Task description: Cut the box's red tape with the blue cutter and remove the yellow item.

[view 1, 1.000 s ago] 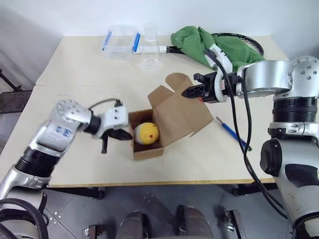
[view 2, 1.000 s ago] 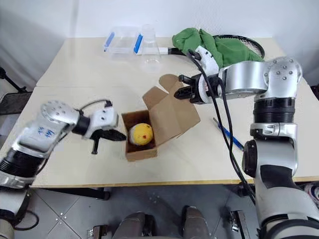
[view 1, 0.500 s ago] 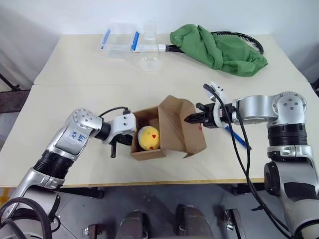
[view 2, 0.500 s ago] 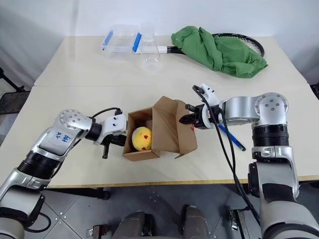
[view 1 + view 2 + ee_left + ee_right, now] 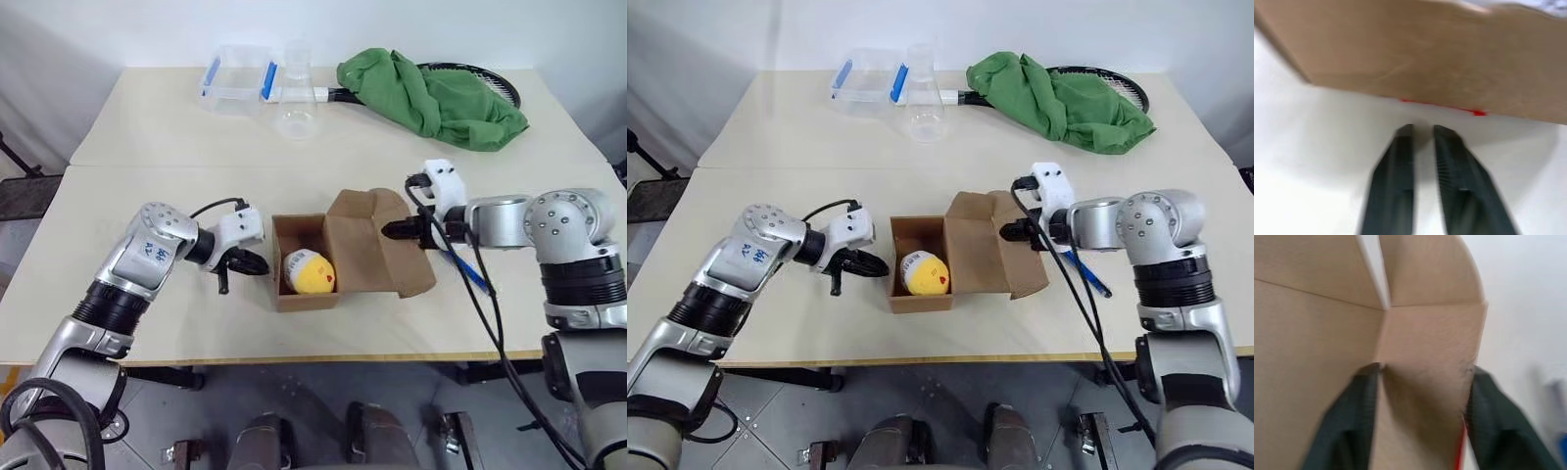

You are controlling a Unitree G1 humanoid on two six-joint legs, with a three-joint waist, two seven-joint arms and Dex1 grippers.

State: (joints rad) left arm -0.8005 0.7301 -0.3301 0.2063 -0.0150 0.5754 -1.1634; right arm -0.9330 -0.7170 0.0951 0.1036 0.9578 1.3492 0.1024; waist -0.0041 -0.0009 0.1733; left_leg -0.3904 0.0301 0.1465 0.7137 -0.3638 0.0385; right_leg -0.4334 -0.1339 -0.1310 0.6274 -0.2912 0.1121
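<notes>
Left gripper (image 5: 1421,128) slightly parted, just short of box (image 5: 1425,54), red tape (image 5: 1442,106)

Matt brown corrugated cardboard, the box (image 5: 306,257); my ribbed black plastic fingers (image 5: 1349,421) look dull. Clear glossy plastic container (image 5: 235,80), soft green cloth (image 5: 431,93), smooth pale matt tabletop (image 5: 147,137).

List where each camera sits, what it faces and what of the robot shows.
Eye views: on the head, looking down at the table, open box, both arms.
Left wrist view: behind the left gripper, facing the box wall, red tape.
Right wrist view: behind the right gripper, open around the flap.
Shared: the box.
</notes>
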